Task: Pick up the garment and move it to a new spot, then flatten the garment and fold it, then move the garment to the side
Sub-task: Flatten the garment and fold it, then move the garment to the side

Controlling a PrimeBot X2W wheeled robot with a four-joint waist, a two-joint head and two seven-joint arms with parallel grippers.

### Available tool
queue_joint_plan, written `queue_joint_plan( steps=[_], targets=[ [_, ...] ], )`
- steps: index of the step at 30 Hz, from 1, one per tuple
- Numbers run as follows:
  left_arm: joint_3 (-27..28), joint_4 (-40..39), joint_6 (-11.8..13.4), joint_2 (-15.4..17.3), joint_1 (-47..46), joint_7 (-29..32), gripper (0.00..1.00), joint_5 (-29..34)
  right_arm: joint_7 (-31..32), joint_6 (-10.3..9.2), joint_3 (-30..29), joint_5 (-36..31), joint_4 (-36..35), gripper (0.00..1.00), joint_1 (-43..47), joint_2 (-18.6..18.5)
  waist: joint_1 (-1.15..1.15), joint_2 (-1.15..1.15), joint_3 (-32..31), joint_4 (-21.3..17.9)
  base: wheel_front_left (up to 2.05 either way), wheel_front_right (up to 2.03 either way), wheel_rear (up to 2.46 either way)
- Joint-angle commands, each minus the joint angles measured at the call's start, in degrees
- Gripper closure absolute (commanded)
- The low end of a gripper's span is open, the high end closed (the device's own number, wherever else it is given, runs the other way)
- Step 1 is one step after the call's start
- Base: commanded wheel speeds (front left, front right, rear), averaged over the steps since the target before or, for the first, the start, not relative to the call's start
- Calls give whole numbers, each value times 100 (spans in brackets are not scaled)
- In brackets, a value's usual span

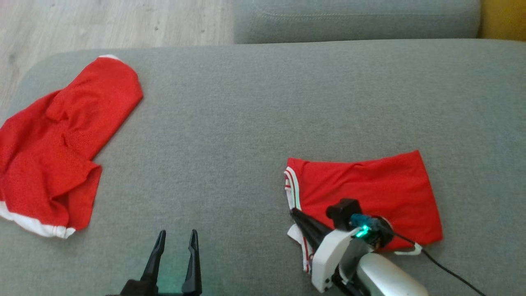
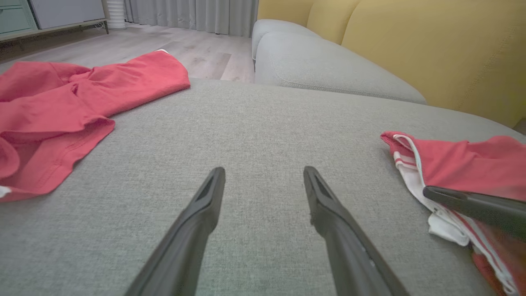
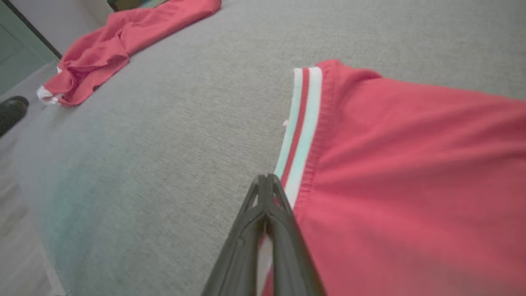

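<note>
The wide grey woven sofa cushion [image 1: 246,123] is lying broad and flat, its rounded far-left corner curving off toward the pale wooden floor [image 1: 102,24]; a long stretch of bare, finely textured fabric is running between the two garments, which are lying well apart. The folded red garment with a white-and-red striped band [image 1: 370,185] is sitting smooth and roughly rectangular at the near right; the right gripper [image 1: 292,210] is poised over its striped band at the left edge, dark fingers pressed together. The left gripper [image 1: 177,233] is hovering over bare cushion, fingers spread wide and holding nothing; the crumpled red mesh garment with a white hem [image 1: 61,139] is sprawling in soft ridges at the cushion's left edge.
</note>
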Motion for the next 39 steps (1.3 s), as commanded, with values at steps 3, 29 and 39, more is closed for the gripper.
queue_joint_plan(
  steps=[3, 29, 39],
  targets=[
    [216, -113, -17, -36, -214, -55, 0, -5, -235, 43, 220, 244, -212, 100, -260, 112, 0, 0, -91, -126, 0, 0, 0],
    [617, 103, -233, -36, 81, -55, 0, 120, -1242, 43, -3085, -886, -2106, 0, 1958, -851, 0, 0, -738, -549, 0, 0, 0],
    [919, 209, -333, -36, 213, -55, 0, 176, -1243, 43, -3233, -828, -2136, 0, 2152, -757, 0, 0, -792, -397, 0, 0, 0]
  ],
)
